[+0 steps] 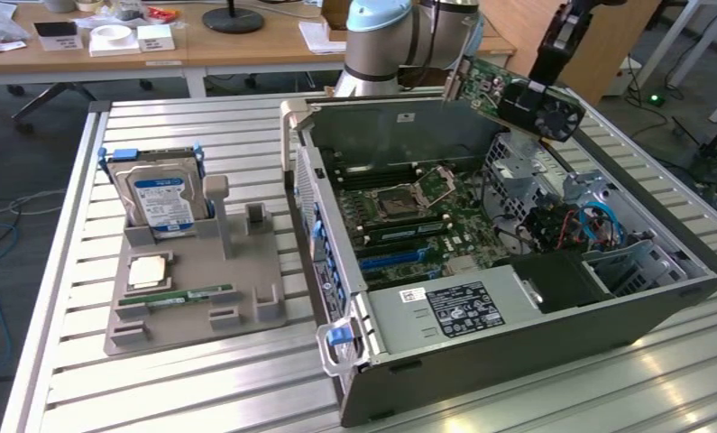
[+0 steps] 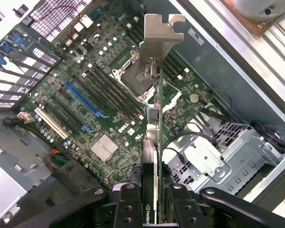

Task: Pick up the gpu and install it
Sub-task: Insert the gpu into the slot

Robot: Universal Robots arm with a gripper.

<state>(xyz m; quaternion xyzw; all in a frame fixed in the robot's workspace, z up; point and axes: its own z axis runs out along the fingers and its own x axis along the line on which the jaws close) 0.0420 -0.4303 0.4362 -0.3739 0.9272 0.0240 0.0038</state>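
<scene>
The gripper (image 1: pixel 541 77) is clenching the gpu (image 1: pixel 493 86) and holding it in the air above the far side of the open computer case (image 1: pixel 502 334). The case is lying on its side on the slatted metal surface (image 1: pixel 214 379). In the exterior view the green card is hanging tilted, its black fan (image 1: pixel 553 113) facing the exterior camera, and it is touching nothing inside the case. The arm (image 1: pixel 376 41) is standing behind the case.

In the wrist view the gripper (image 2: pixel 154 209) is showing both dark fingers (image 2: pixel 128 204) pressing on either side of the gpu (image 2: pixel 154 128). The card is appearing edge-on and running away from the camera. Its silver bracket (image 2: pixel 157 35) is sitting at the far end, over the motherboard (image 2: pixel 99 95). Beneath the card, the motherboard is lying exposed, with the processor socket (image 2: pixel 132 78), a long blue slot (image 2: pixel 85 99) and a small silver heatsink (image 2: pixel 104 146) all showing. A silver drive cage (image 2: pixel 213 156) is sitting beside the board, with black cables curling next to it.

At the exterior view's left, well apart from the case, a grey holder (image 1: pixel 189 316) is resting on the surface. It is carrying an upright hard drive (image 1: pixel 160 198) with a blue label, a square processor chip (image 1: pixel 150 269) and a narrow green RAM stick (image 1: pixel 184 296) lying flat
</scene>
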